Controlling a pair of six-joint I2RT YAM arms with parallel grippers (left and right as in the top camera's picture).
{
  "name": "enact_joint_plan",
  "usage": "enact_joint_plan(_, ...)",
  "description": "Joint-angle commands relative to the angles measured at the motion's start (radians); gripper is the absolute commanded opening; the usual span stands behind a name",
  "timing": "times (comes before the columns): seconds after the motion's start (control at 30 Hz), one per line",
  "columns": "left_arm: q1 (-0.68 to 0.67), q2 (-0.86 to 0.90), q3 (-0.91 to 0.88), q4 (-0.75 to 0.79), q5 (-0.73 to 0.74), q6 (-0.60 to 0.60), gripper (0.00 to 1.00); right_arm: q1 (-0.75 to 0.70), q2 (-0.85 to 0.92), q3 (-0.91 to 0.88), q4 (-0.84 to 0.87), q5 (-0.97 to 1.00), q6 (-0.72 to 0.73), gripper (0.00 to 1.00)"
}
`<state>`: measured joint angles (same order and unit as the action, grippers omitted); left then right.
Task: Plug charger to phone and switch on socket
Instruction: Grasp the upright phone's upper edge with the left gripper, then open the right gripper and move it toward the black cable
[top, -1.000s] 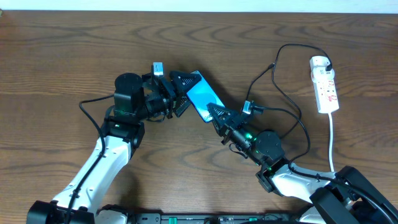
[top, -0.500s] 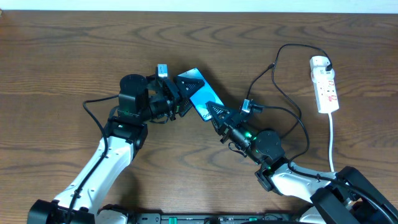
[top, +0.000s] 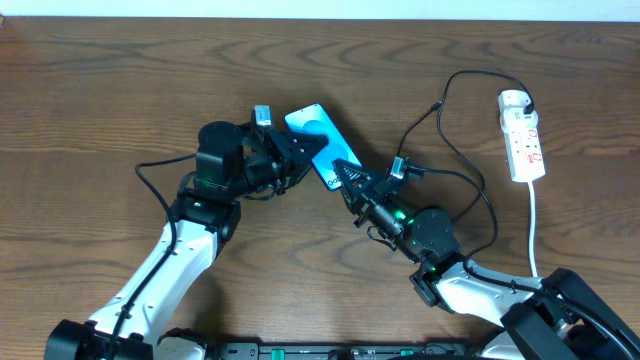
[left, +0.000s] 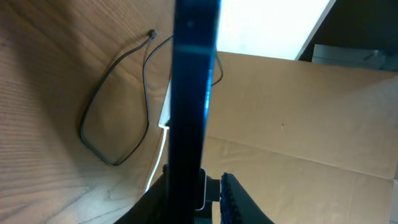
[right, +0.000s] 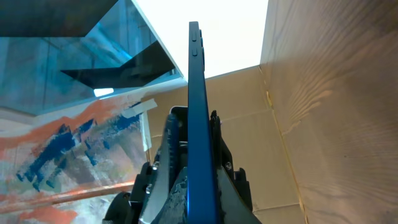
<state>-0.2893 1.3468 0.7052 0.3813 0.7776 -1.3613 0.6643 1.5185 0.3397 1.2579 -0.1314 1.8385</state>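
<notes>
Phone (top: 312, 130): centre of overhead view, cyan screen showing, lower end clamped in the clenched right gripper (top: 345, 177).
Left gripper (top: 298, 155): fingers flank the phone's left side; it is still closing.
Charger (top: 441, 100): cable looped on the table (top: 100, 90), right of centre.
Socket (top: 524, 140): far right.

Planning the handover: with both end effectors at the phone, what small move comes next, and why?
Probably finish closing the left end effector, then open the right end effector and back off. The phone looks clamped by it alone, with the left end effector still closing, while the charger lies loose on the table; one arm must be free to fetch it.
</notes>
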Motion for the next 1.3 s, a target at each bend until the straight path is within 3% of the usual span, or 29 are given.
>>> enact_joint_plan(0.0, -0.016, -0.003, 0.016, 0.025, 0.014, -0.002, 0.22, 0.024, -0.001, 0.007, -0.013, -0.069, -0.01, 0.01)
enact_joint_plan(0.33, -0.016, -0.003, 0.016, 0.025, 0.013, -0.002, 0.11, 0.025, -0.001, 0.007, -0.012, -0.071, -0.009, 0.01)
enact_joint_plan(0.6, -0.016, -0.003, 0.016, 0.025, 0.014, -0.002, 0.08, 0.024, -0.001, 0.007, -0.013, -0.142, 0.105, 0.06)
enact_joint_plan(0.97, -0.015, -0.003, 0.016, 0.025, 0.013, 0.0, 0.08, 0.024, -0.001, 0.007, -0.014, -0.166, 0.146, 0.4)
enact_joint_plan(1.13, 0.017, -0.003, 0.016, 0.016, 0.002, 0.093, 0.07, 0.024, -0.001, 0.007, -0.05, -0.167, 0.118, 0.45)
enact_joint_plan(1.27, 0.062, -0.002, 0.016, -0.018, -0.005, 0.099, 0.07, 0.024, -0.001, 0.007, -0.077, -0.167, 0.048, 0.47)
